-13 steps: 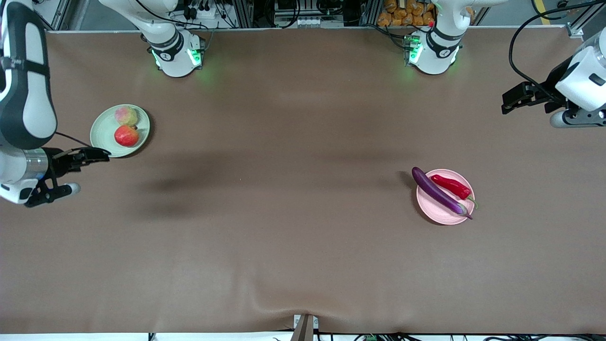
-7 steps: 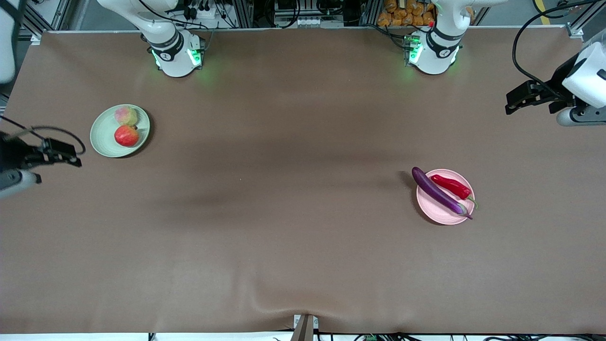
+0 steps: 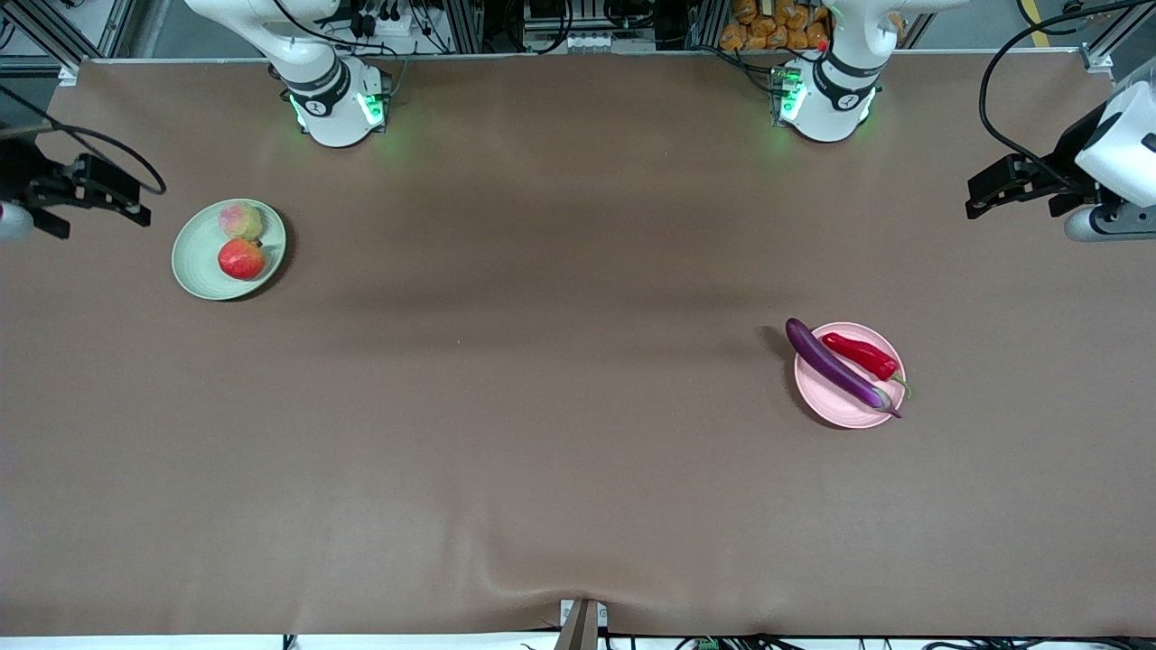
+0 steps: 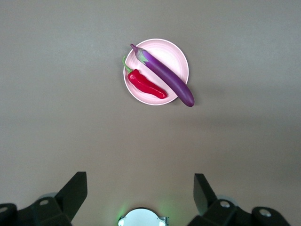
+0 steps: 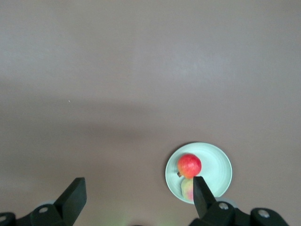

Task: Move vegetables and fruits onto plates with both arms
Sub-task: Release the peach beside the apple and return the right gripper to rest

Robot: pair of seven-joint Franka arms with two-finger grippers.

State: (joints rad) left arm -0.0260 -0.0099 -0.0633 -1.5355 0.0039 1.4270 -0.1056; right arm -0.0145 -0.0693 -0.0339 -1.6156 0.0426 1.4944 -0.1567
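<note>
At the right arm's end of the brown cloth-covered table (image 3: 560, 451), the right arm's dark two-finger gripper (image 3: 135, 203) hangs in the air over the table edge, its fingers (image 5: 75, 195) spread wide apart with nothing between them. Just beside it, toward the table's middle, sits the round shallow pale green plate (image 3: 194, 271). On this plate lie the two fruits, touching or nearly touching each other: the round red pomegranate (image 3: 241, 259) on the part of the plate nearer to the front camera, and the slightly smaller yellowish-pink fuzzy peach (image 3: 240, 220) farther from it. In the right wrist view the peach (image 5: 187, 188) is partly hidden by a fingertip.

The two white arm bases with green lights (image 3: 336, 106) stand along the table edge farthest from the front camera.

Well apart from the green plate, toward the left arm's end and nearer to the front camera, rests the round shallow pale pink plate (image 3: 844, 411). The long slim glossy purple eggplant (image 3: 835, 364) lies slantwise across it, its blunt end overhanging the rim toward the right arm's end. The shorter shiny red chili pepper with a green stem (image 3: 862, 355) lies alongside it on the plate, close beside and roughly parallel.

The left arm's dark gripper (image 3: 980, 194) hangs over the table's edge at the left arm's end, well apart from the pink plate, its fingers (image 4: 75, 193) also wide apart and holding nothing.
</note>
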